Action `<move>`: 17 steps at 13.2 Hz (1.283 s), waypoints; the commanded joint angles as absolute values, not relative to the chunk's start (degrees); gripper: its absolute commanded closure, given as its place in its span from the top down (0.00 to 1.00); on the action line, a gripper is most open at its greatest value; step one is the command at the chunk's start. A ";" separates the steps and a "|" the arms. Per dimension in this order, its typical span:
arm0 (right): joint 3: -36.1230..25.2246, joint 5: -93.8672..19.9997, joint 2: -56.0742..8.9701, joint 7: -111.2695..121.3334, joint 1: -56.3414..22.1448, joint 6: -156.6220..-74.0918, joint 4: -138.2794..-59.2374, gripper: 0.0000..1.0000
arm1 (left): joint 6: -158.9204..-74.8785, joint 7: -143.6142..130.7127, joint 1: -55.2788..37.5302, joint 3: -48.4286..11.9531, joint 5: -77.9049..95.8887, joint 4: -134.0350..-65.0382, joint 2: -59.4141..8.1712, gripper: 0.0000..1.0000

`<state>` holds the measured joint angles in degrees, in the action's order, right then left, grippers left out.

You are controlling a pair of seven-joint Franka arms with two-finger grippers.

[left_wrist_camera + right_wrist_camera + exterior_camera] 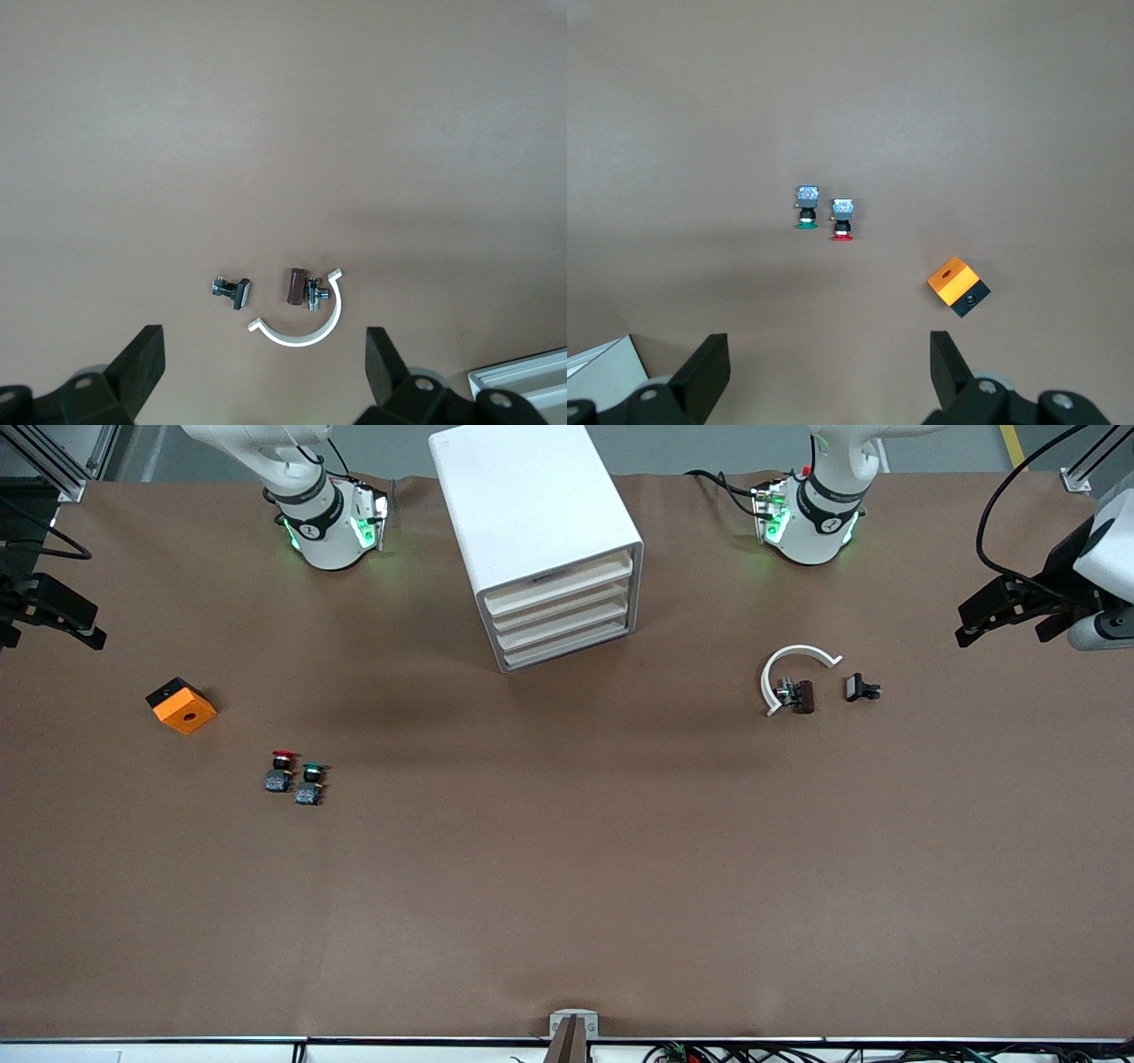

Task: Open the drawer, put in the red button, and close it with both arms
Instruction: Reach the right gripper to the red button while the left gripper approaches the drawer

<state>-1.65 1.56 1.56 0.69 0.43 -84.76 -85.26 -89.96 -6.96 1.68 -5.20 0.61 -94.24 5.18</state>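
Start state: all three drawers closed, both arms waiting high, nothing held.

Front view: white boxy plastic cabinet [540, 531] stands between the arm bases on the brown counter [567, 886]; its topmost shallow white drawer with cream front lip [560, 588] is flush. The tiny red-capped push button on a black and blue-grey body [281, 770] lies toward the right arm's end, touching or just beside its green-capped twin [310, 782], nearer the camera than the orange box with a hole [182, 706].
Left wrist view: left gripper [266, 376] wide open over a white plastic half-ring [306, 320] and small metal fittings.
Right wrist view: right gripper [830, 372] wide open above both buttons.
Judgement: hook the drawer lip squarely and pull straight; keep clear of the green twin when picking.
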 commanded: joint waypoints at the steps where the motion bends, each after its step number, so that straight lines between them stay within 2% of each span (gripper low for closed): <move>1: -1.49 1.93 1.32 0.79 0.53 -84.11 -84.20 1.00 | -88.86 -6.06 2.28 -5.36 -0.09 -93.16 5.01 1.00; 4: -1.49 1.93 1.32 0.88 0.53 -84.11 -84.20 1.00 | -87.90 -6.15 3.60 -5.36 -0.09 -89.66 3.18 1.00; 6: -1.49 2.02 1.32 1.32 0.70 -84.11 -84.29 1.00 | -86.41 -6.06 3.60 -5.45 0.78 -84.75 -1.91 1.00; 10: -1.58 2.28 -0.78 1.41 1.14 -82.54 -85.95 1.00 | -86.74 -12.97 2.46 -5.98 7.26 -83.67 -9.83 1.00; 12: -1.58 2.55 -3.67 1.32 1.32 -80.86 -87.70 1.00 | -90.33 -21.85 1.76 -6.15 8.70 -83.67 -12.99 1.00; 14: -1.58 3.25 -4.13 1.32 2.37 -87.32 -95.05 1.00 | -92.62 -28.70 -1.91 -6.15 8.61 -83.67 -16.24 1.00; 17: -1.58 3.16 -4.39 1.49 3.25 -102.52 -107.72 1.00 | -100.35 -45.82 -7.89 -6.06 8.09 -83.94 -21.60 1.00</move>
